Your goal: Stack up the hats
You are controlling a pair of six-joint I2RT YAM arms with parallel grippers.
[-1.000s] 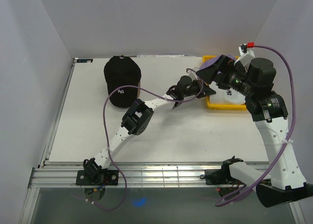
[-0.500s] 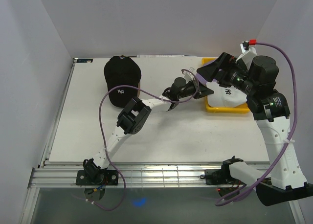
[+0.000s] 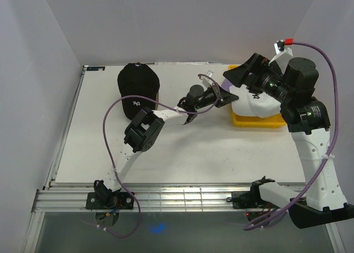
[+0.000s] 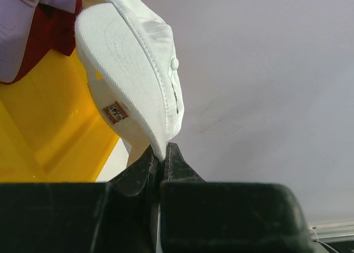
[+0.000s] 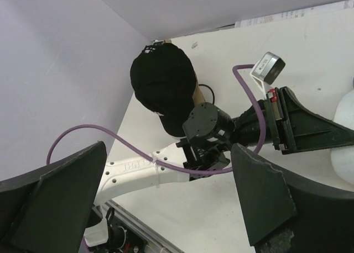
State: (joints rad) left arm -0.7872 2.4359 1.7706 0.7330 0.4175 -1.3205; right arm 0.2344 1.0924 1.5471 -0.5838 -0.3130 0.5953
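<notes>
One white hat [image 4: 127, 70] clamped in left hand [image 4: 163, 156] by yellow bin [image 3: 257, 122]; right hand [image 5: 168, 148] spread; black hat [image 3: 138, 90] apart.

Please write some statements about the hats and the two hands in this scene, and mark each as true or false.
1. The left hand is shut on the brim of the white hat. True.
2. The black hat lies in the yellow bin. False: it lies on the table, at the far left.
3. The right hand is open and holds nothing. True.
4. The white hat rests on the black hat. False: it is at the bin, well apart from the black hat.
</notes>
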